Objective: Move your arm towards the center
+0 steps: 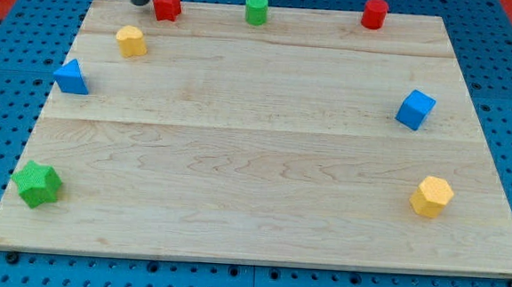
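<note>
My tip point(138, 2) is at the view's top left, on the board's top edge, just left of a red star-shaped block point(166, 4). A yellow block point(131, 41) lies below and slightly left of the tip. A green cylinder point(257, 9) and a red cylinder point(374, 13) stand along the top edge. A blue triangular block point(71, 77) is at the left. A green star-shaped block point(38, 184) is at the bottom left. A blue cube point(415, 110) and a yellow hexagonal block point(431, 196) are at the right.
The blocks lie on a pale wooden board point(255, 161), which rests on a blue pegboard surface point(2, 75). A red area shows at the view's top corners.
</note>
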Controlling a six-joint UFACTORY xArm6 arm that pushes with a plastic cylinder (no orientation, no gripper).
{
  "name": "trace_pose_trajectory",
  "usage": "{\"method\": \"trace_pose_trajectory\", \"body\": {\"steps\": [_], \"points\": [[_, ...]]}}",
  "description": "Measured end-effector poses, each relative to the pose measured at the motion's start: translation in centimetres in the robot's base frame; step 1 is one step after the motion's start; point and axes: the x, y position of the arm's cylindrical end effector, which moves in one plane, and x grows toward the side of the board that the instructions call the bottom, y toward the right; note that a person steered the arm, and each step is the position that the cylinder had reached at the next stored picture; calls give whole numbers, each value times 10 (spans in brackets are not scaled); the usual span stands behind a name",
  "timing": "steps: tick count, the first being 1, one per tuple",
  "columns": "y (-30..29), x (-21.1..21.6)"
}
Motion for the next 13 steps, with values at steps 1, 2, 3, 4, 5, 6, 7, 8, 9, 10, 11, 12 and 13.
{"method": "trace_pose_trajectory", "body": {"steps": [1, 2, 3, 4, 5, 6, 7, 8, 9, 10, 11, 12, 13], "points": [[90, 3], [130, 36], [140, 81], [226, 110], [353, 102], [441, 77], [494, 17], [500, 1], [492, 0], [492, 0], [492, 0], [492, 0], [489, 0]]}}
